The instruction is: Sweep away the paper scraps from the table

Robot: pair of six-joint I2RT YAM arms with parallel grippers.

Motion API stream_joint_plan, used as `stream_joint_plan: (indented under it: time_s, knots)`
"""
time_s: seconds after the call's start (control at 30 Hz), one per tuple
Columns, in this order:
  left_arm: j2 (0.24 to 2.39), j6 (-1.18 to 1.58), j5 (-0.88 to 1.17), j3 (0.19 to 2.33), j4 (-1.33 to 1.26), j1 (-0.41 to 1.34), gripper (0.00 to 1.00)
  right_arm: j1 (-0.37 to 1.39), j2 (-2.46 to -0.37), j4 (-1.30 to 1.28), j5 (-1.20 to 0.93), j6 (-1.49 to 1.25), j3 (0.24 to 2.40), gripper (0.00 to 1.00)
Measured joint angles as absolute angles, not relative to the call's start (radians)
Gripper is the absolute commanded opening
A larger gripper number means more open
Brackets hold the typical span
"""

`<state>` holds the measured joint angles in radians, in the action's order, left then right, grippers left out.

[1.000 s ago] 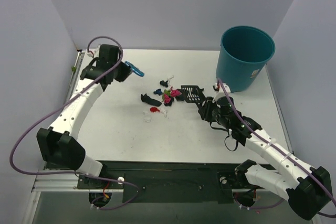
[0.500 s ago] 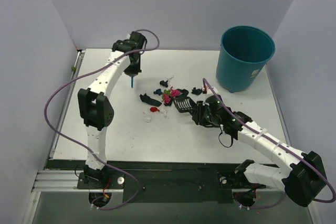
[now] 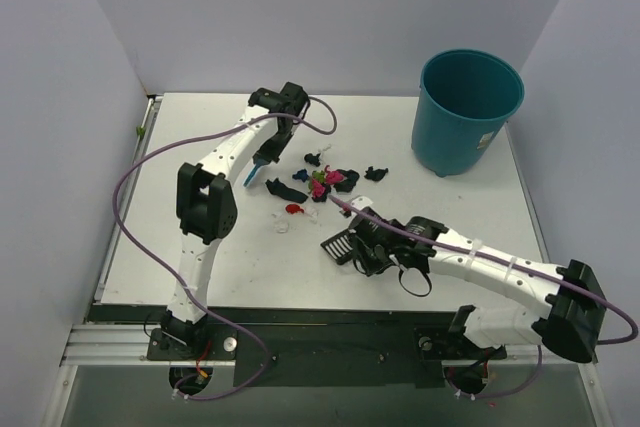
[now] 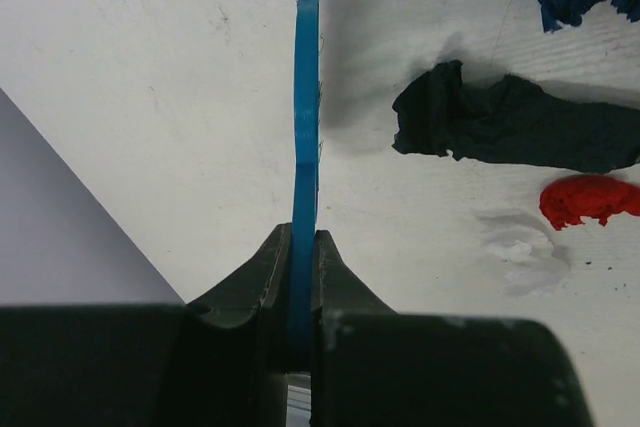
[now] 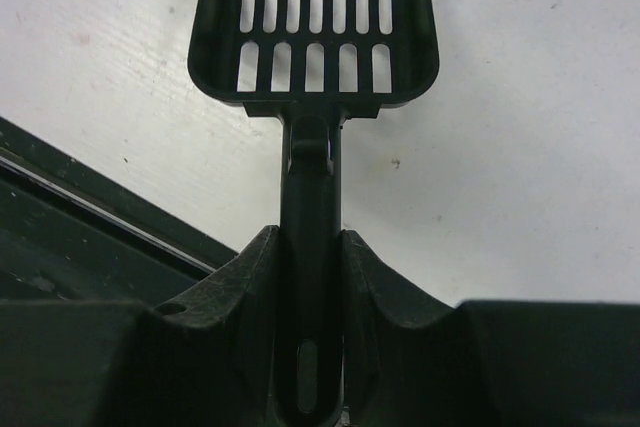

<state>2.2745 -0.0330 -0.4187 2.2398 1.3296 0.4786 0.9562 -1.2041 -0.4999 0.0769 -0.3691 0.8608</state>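
Observation:
The paper scraps (image 3: pixel 320 183) lie in a small pile at the middle of the white table (image 3: pixel 200 247), with a black one (image 3: pixel 285 189), a red one (image 3: pixel 294 209) and a white one (image 3: pixel 282 225) on its left. My left gripper (image 3: pixel 268 150) is shut on a thin blue hand brush (image 3: pixel 257 170), whose tip stands just left of the black scrap (image 4: pixel 510 127) and the red scrap (image 4: pixel 588 199). My right gripper (image 3: pixel 360 245) is shut on the handle of a black slotted scoop (image 3: pixel 338 245), low over the table in front of the pile. In the right wrist view the scoop (image 5: pixel 315 27) holds nothing.
A teal round bin (image 3: pixel 468 107) stands at the back right of the table. Grey walls close in the left, back and right sides. The table's dark railed near edge (image 5: pixel 80 217) runs close beside the scoop.
My left arm has turned and lowered the brush to the left side of the scraps. My right arm has drawn the scoop back from the pile towards the near edge.

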Motion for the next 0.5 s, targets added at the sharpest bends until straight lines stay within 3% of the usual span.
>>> stream_joint_plan:
  time_s: [0.2,0.5]
  knots:
    - [2.275,-0.122,-0.361,2.179,1.335,0.503,0.0,1.068,-1.352,-0.543,0.144,-0.308,0.956,0.0]
    - [2.268,-0.206,-0.28,2.138,1.344,0.615,0.0,1.055,-1.51,-0.531,0.162,-0.229,1.104,0.0]
